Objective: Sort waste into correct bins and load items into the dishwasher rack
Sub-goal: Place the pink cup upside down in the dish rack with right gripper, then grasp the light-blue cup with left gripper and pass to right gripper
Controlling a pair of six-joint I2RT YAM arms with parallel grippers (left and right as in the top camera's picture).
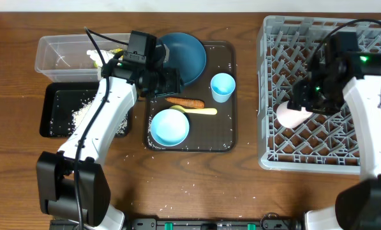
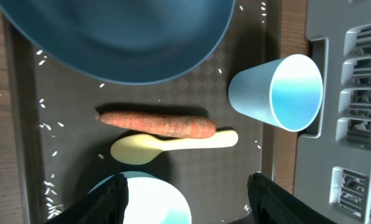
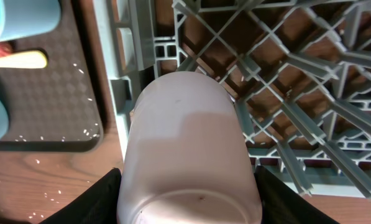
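My right gripper (image 3: pixel 188 202) is clamped on the pink cup (image 3: pixel 185 143), holding it over the grey rack (image 3: pixel 284 93), just inside the rack's near wall. My left gripper (image 2: pixel 188 196) hangs with jaws spread wide. Just ahead of its fingertips, the carrot stick (image 2: pixel 157 122) and yellow spoon (image 2: pixel 173 144) lie touching on the brown tray (image 2: pixel 235 168).

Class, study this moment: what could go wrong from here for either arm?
1. The right tool grips the pink cup close beside the dishwasher rack's wall; released here, it may catch the wall or tip.
2. The carrot touches the spoon near the open left tool; closing on one could drag the other.
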